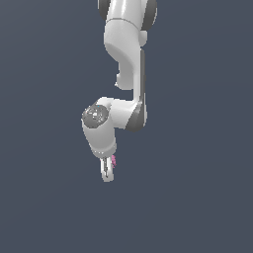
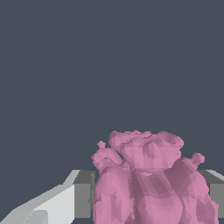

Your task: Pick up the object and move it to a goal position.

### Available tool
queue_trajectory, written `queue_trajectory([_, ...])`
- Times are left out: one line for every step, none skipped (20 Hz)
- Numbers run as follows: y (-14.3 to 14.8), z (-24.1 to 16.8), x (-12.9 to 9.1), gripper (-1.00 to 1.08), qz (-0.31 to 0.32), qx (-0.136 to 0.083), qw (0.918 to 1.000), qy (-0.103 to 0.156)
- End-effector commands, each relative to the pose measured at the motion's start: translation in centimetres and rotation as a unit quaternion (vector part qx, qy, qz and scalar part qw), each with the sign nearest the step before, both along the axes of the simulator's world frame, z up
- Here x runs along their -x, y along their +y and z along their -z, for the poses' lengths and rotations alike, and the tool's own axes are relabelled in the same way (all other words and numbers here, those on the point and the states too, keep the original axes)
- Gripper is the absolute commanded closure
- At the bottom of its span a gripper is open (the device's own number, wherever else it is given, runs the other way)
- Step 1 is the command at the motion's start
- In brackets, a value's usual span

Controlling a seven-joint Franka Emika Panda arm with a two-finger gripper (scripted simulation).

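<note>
The object [image 2: 148, 183] is a pink, bumpy, raspberry-like lump that fills the lower part of the wrist view. It sits between the grey pads [image 2: 83, 194] of my gripper [image 2: 148, 203], which is shut on it. In the exterior view the white gripper [image 1: 106, 174] points downward below the arm's wrist. Only a small pink sliver of the object [image 1: 113, 160] shows at the side of the fingers nearer the exterior view's right; the fingers hide the rest of it. No goal marker shows in either view.
The white arm [image 1: 126, 59] comes down from the top of the exterior view. Behind it is a plain dark grey-blue background, with no other objects, edges or containers in view.
</note>
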State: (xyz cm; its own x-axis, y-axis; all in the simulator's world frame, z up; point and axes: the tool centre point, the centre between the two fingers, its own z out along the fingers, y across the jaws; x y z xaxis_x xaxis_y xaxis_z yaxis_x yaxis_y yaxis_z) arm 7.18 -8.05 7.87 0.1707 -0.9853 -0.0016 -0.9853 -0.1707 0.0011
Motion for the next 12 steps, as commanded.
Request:
queue_trajectory([-0.1, -1.6, 0.7, 1.08, 0.0, 0.0, 1.0, -0.001])
queue_trajectory([-0.1, -2.3, 1.0, 1.08, 0.0, -0.001, 1.0, -0.001])
queue_trajectory([-0.2, -3.0, 1.3, 1.08, 0.0, -0.001, 1.0, -0.001])
queue_trajectory([-0.2, -3.8, 1.7, 1.08, 0.0, -0.001, 1.0, -0.001])
queue_trajectory([-0.3, -4.7, 2.1, 1.08, 0.0, -0.001, 1.0, -0.001])
queue_trajectory([-0.3, -5.5, 2.5, 1.08, 0.0, -0.001, 1.0, -0.001])
queue_trajectory([-0.4, -6.4, 2.9, 1.08, 0.0, -0.001, 1.0, -0.001])
queue_trajectory([-0.4, -7.3, 3.3, 1.08, 0.0, -0.001, 1.0, -0.001])
queue_trajectory([-0.5, -8.2, 3.7, 1.08, 0.0, -0.001, 1.0, -0.001])
queue_trajectory([-0.6, -9.2, 4.1, 1.08, 0.0, -0.001, 1.0, -0.001])
queue_trajectory([-0.6, -10.1, 4.5, 1.08, 0.0, -0.002, 1.0, 0.0])
queue_trajectory([-0.7, -11.0, 5.0, 1.08, 0.0, -0.002, 1.0, 0.0])
